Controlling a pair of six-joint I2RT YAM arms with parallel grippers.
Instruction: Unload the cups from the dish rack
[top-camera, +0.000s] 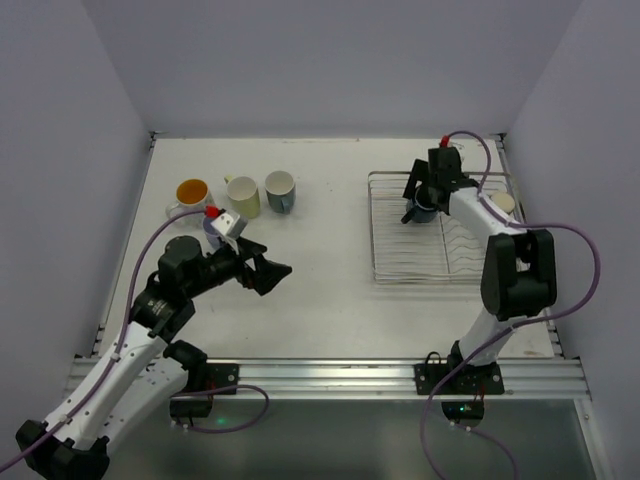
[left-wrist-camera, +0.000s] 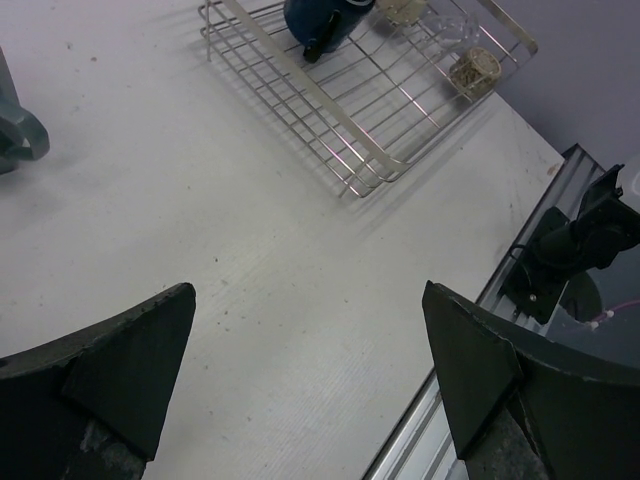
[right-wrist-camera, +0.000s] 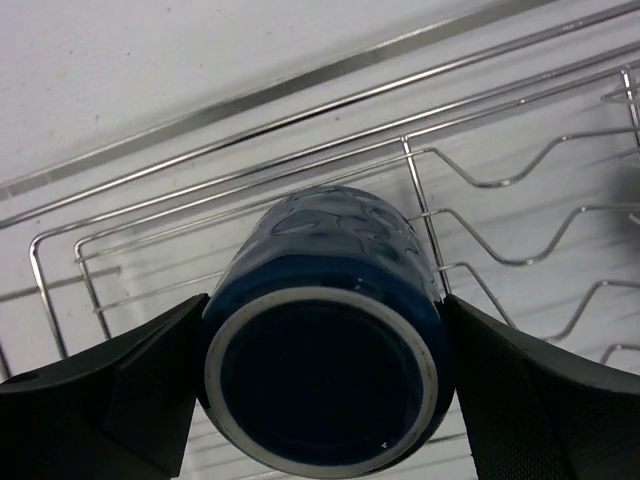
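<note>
On the white surface (top-camera: 330, 300), a navy ceramic cup (right-wrist-camera: 325, 330) is clasped in the silver wire dish rack (top-camera: 400, 262) by the right end effector (right-wrist-camera: 322, 400); the left end effector (left-wrist-camera: 308, 320) is released.

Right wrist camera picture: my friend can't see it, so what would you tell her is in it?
A navy cup is pinched by the right gripper, a dark finger on each side, with one round, pale-ringed end facing the camera. Under it are the silver wires of the dish rack, on a white table.
</note>
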